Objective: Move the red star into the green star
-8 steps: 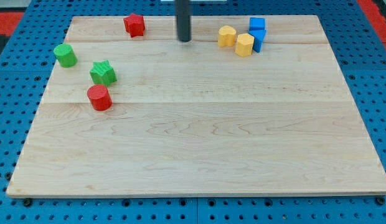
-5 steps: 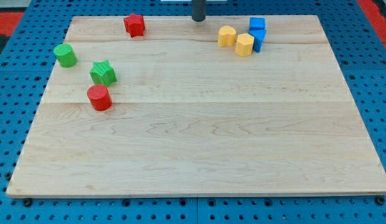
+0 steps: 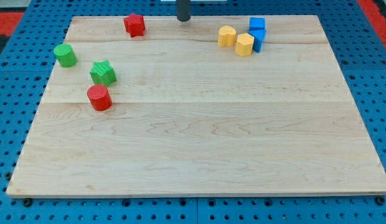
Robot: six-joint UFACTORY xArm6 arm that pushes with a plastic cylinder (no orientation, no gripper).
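You've got eight blocks on the tabletop (image 3: 199, 143). Red: two, a red star (image 3: 134, 25) and a red cylinder (image 3: 99, 98). Green: two, a green star (image 3: 103, 73) and a green cylinder (image 3: 65, 55). Yellow: two, yellow blocks (image 3: 227, 36) and (image 3: 244, 45). Blue: two blue blocks (image 3: 258, 31).

A light wooden board (image 3: 211, 143) is lying on a blue pegboard (image 3: 12, 124). It is carrying a red star (image 3: 134, 25), green star (image 3: 103, 73), red cylinder (image 3: 99, 98), green cylinder (image 3: 65, 55), two yellow blocks (image 3: 236, 40) and blue blocks (image 3: 258, 32).
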